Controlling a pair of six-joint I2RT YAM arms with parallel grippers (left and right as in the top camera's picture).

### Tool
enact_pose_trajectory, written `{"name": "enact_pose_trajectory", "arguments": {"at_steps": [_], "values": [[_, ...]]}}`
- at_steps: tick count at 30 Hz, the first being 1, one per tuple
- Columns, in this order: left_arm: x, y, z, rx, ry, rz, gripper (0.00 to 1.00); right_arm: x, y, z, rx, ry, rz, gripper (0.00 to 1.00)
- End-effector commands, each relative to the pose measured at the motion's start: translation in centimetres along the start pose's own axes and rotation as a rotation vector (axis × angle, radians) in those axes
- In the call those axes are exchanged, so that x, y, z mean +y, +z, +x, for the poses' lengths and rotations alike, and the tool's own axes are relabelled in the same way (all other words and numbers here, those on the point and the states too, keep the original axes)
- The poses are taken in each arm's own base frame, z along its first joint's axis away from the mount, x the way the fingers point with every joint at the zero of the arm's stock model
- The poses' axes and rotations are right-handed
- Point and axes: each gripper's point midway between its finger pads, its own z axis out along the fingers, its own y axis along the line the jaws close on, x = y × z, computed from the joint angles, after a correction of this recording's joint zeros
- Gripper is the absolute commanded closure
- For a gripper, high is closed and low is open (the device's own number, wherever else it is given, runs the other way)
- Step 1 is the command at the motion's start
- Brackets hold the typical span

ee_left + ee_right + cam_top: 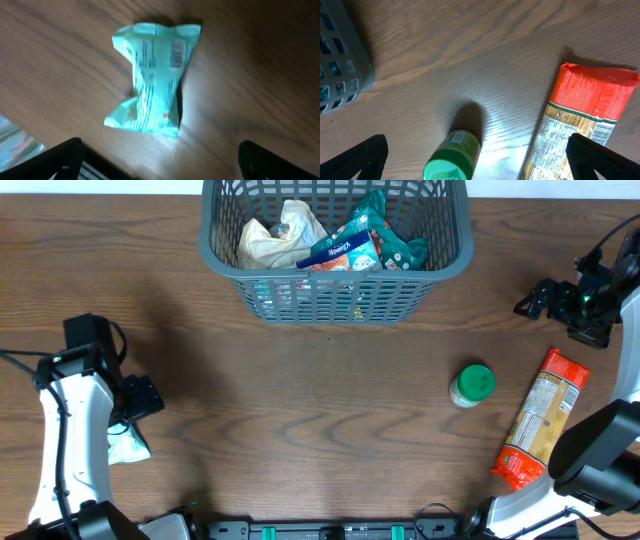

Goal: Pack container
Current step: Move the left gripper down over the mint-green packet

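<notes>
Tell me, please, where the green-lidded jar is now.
Overhead, the green-lidded jar sits on the right side of the table, just left of the long orange packet.

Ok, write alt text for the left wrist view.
A crumpled mint-green packet lies on the brown wooden table. The left end effector hovers above it, open, its dark fingers at the bottom corners.

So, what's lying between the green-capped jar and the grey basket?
Nothing: only bare wooden table separates the green-capped jar from the grey basket. The overhead view shows this, and the right wrist view agrees.
</notes>
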Motion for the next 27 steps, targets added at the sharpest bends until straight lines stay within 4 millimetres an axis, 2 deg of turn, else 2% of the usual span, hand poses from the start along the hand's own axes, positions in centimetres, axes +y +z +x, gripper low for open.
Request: {"name": "enact_pose_trajectory", "arguments": {"at_steps": [1, 10, 17, 27], "values": [[0.0, 1.4, 0.6, 0.02, 0.017, 0.024, 0.02, 0.2, 0.2, 0.1, 0.006, -0.017, 0.002, 0.01], [0.4, 5.2, 0.4, -0.041, -0.019, 0.027, 0.02, 0.2, 0.2, 0.1, 0.006, -0.017, 0.001, 0.01], [-0.2, 7.5, -0.2, -0.093, 0.052, 0.028, 0.02, 0.2, 0.2, 0.4, 0.019, -0.014, 0.002, 0.01], [-1.3, 11.0, -0.1, -0.034, 0.08, 0.042, 0.01, 0.1, 0.2, 0.5, 0.025, -0.021, 0.005, 0.01]]}}
